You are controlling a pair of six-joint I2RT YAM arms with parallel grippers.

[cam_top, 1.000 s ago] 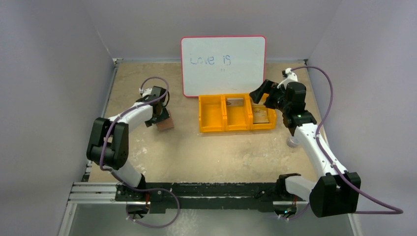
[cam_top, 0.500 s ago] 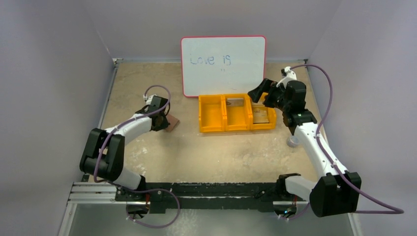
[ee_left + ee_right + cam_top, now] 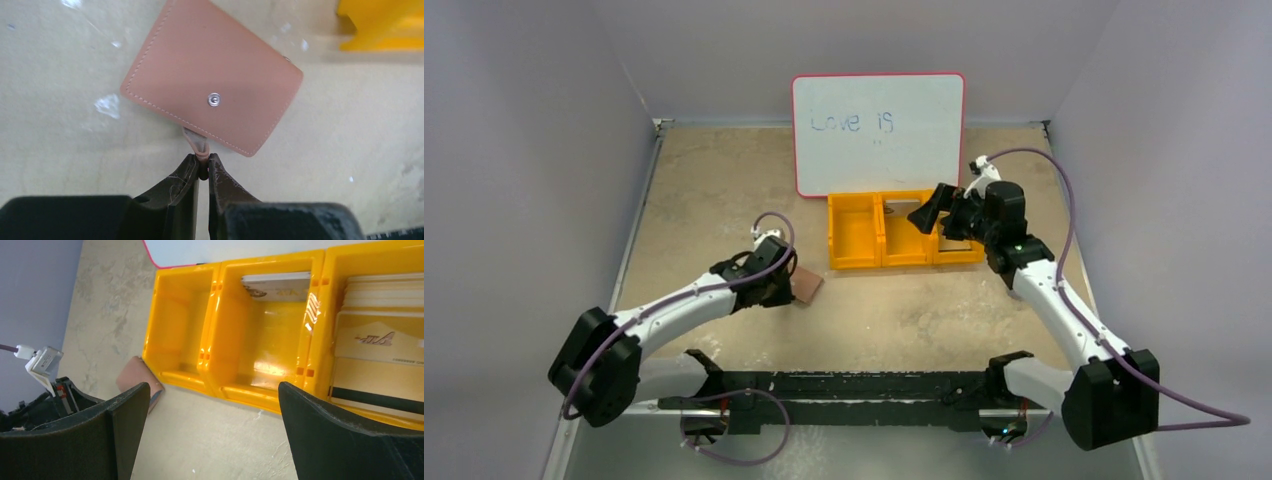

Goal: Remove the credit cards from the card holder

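Evidently, on the desk (image 3: 904, 320), below the whiteboard (image 3: 879, 130) on which "Love is" is read, the card holder (image 3: 212, 75) is now found mid-frame, just beside the orange tray (image 3: 216, 325), where a second ago it was a little farther left. It is folded shut, so it is probably being repositioned for opening. Credit cards (image 3: 380, 350) are seen in the tray, their print unreadable. The holder's tab is pinched by the left gripper (image 3: 201, 167), jaws closed; the right gripper (image 3: 212, 387) is held with jaws wide, empty.
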